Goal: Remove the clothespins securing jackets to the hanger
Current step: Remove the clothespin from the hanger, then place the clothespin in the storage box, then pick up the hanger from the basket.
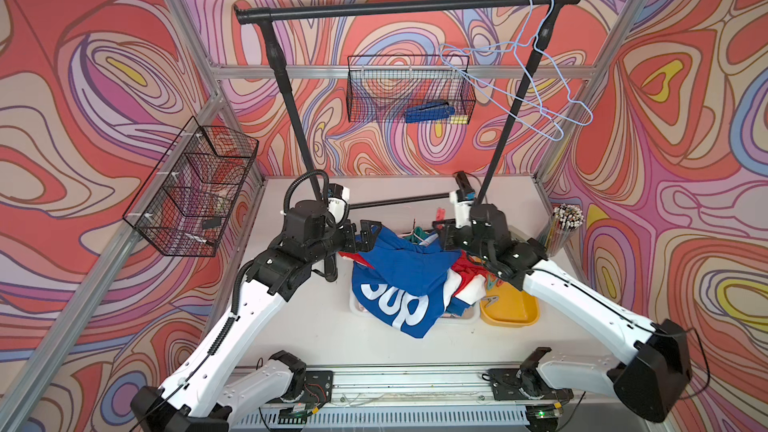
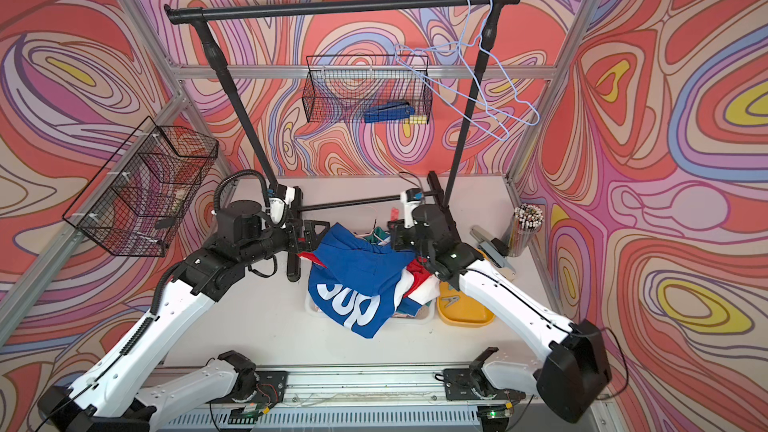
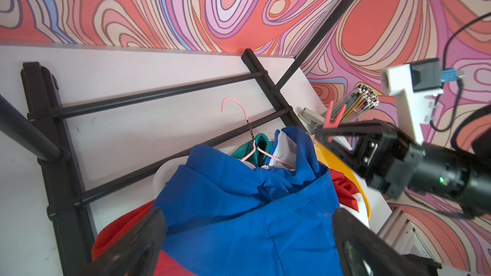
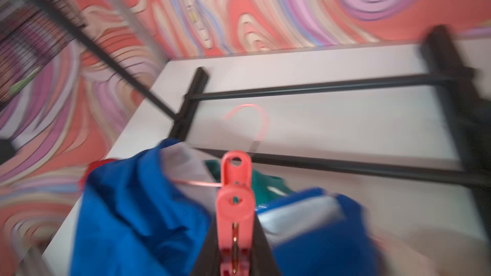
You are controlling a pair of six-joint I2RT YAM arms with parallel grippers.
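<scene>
1. Left end effector (image 3: 247, 213): released. Its jaws stand wide on either side of the blue hooded jacket (image 1: 399, 276) and grip none of the cloth. In both top views it sits at the left edge of the clothing heap.
2. Right end effector (image 4: 235, 250): clenched on a coral-red clothespin (image 4: 235, 208). It holds the pin upright above the far right of the heap, clear of the cloth. The right wrist view is blurred.
3. The blue hooded jacket has large white lettering and lies uppermost at the centre of the surface (image 1: 299, 317). It is draped over a white bin (image 1: 354, 305), with red and white panels showing on its right.
4. Teal-green jacket (image 3: 255, 152): only the collar shows, at the far end of the heap beneath the blue hood. It is threaded on a pink wire hanger (image 3: 233, 104) whose hook points to the far side.
5. Yellow tray (image 1: 509, 313): just beside the heap on the right, with a grey clothespin (image 1: 491, 300) lying in it.
6. Black garment rack (image 1: 407, 4): stands at the far side. Two pale-blue wire hangers (image 1: 540, 76) hang bare at the right end of its top bar.
7. Wire basket (image 1: 411, 89): on the far wall, holding a dark-blue stapler-like object (image 1: 428, 112).
8. Cup of pencils (image 1: 561, 226): at the right edge of the surface.
</scene>
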